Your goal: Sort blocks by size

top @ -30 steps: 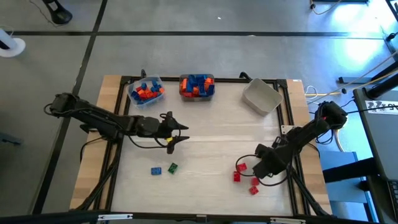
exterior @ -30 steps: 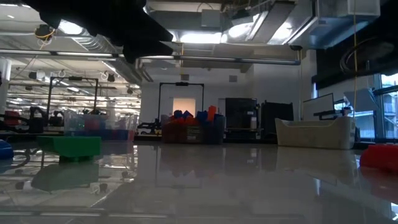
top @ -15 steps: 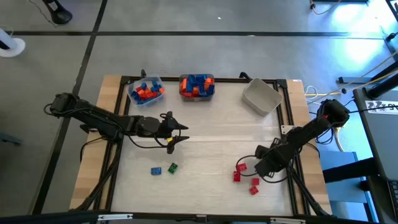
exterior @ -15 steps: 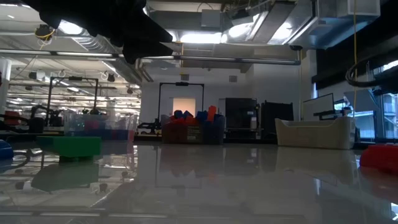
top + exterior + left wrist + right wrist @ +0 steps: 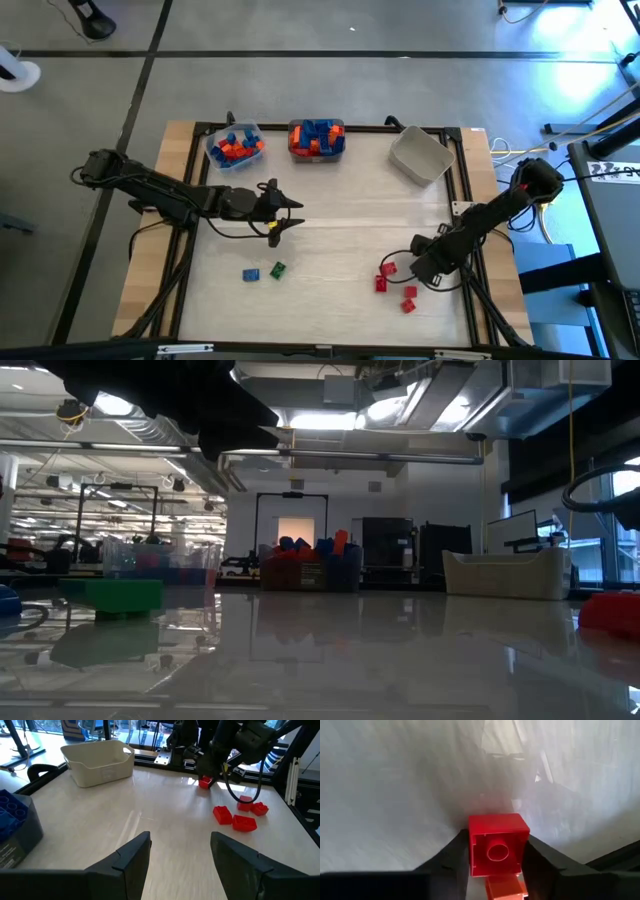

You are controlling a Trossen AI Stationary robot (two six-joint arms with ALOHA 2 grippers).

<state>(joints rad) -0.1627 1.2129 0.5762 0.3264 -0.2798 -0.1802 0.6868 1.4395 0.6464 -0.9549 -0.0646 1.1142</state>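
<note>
Closest to me, my right gripper (image 5: 495, 857) has its two fingers pressed against the sides of a small red block (image 5: 497, 842), so I'd call that one grabbed, down near the front right of the table (image 5: 330, 225). Whether it's off the surface yet I honestly can't tell.

Right beside it there are more red blocks (image 5: 383, 277) loose on the wood, and over on the front left a blue block (image 5: 250, 274) and a green block (image 5: 278, 269) sit close together. Those are what's left, as far as I can see.

My left gripper (image 5: 180, 852) hangs over the middle of the table with its fingers spread and nothing between them.

Farther back, the clear bin (image 5: 236, 145) and the grey bin next to it (image 5: 317, 139) are loaded with red, orange and blue blocks, while the white bin (image 5: 420, 156) at the back right looks empty. So I'd guess most of the sorting is done, with just a handful to go.

Hard to judge: the sizes of the blocks in the bins, they're too small from overhead. The table-level camera mostly gives dark arm at the top and the red blocks get cut off at its edge.
</note>
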